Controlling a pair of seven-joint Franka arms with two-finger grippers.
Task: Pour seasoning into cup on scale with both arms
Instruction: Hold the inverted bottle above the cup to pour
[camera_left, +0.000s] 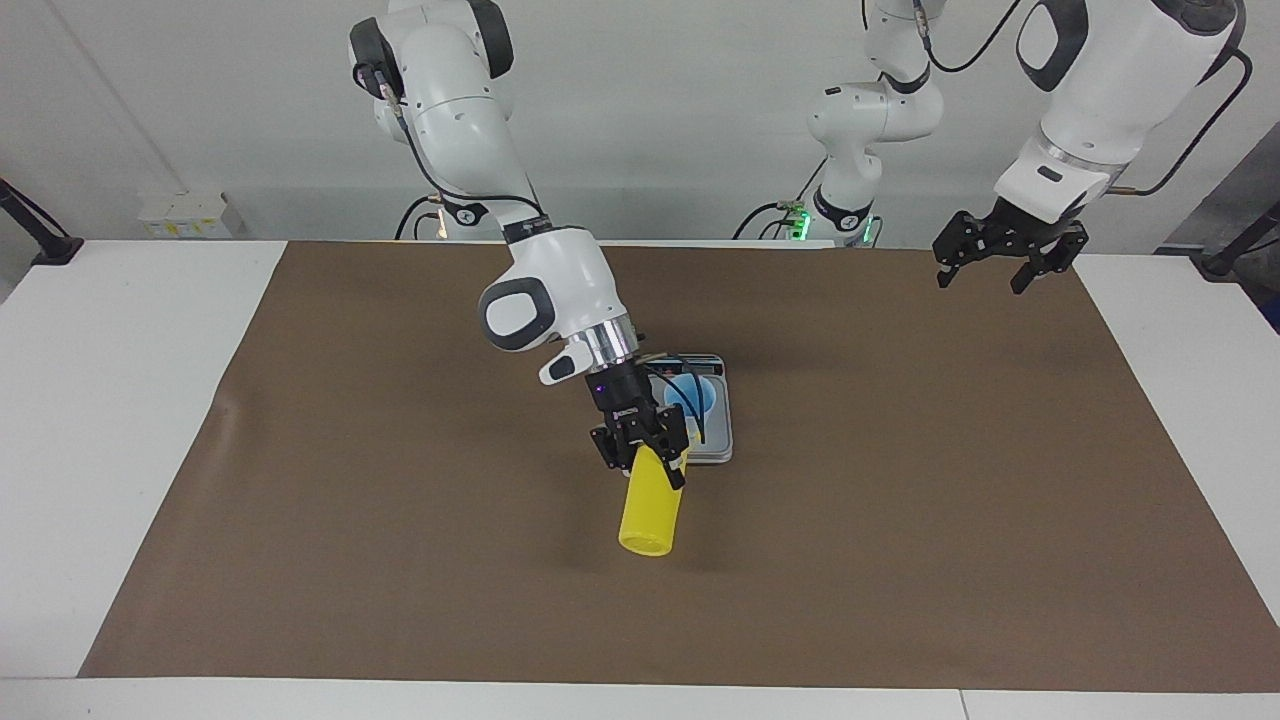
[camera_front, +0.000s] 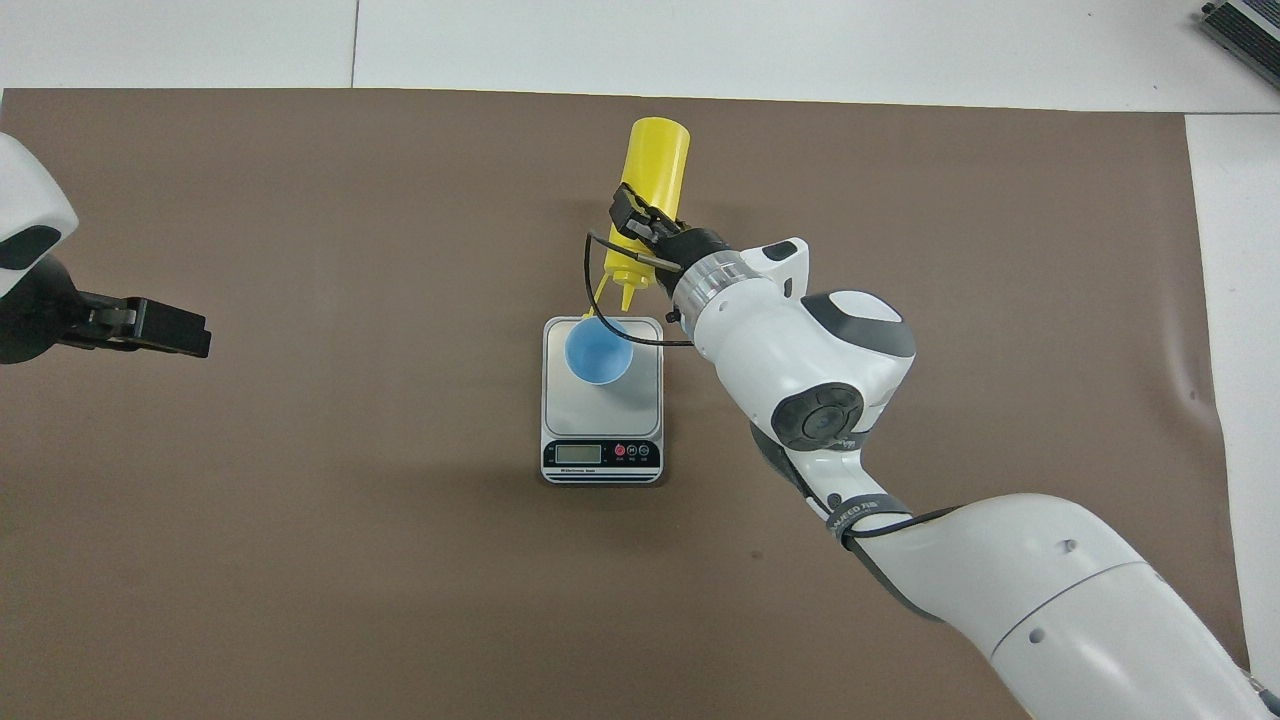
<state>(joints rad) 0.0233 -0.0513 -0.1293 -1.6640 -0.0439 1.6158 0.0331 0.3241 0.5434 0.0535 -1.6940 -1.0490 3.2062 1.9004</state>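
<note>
Right gripper (camera_left: 645, 450), just below the middle of the facing view, is clamped on the yellow squeeze bottle (camera_left: 650, 510) near its shoulder and carries it tipped in the air. In the overhead view the bottle (camera_front: 652, 190) runs almost straight up and down the frame, its flat base toward the upper edge and its ribbed cone nozzle pointing down the frame at the cup (camera_front: 598, 350). The nozzle tip appears just short of the cup's rim, a little to one side of its centre, and the thin tethered cap dangles by that rim; whether it touches I cannot tell. By my reading, the pour turns on bringing the tip over the cup's mouth and steepening the tilt along that same axis.

The right arm is plainly the nearer one. Left gripper (camera_left: 1005, 255) hangs with its jaws spread and empty at the upper right of the facing view, waiting well apart from everything.

The bottle looks like soft, smooth plastic. The cup is small, pale blue and tapered, standing upright on the scale (camera_front: 602, 455), a flat silver-grey slab with a dark display strip, on the brown mat (camera_front: 300, 500) covering the desk.
</note>
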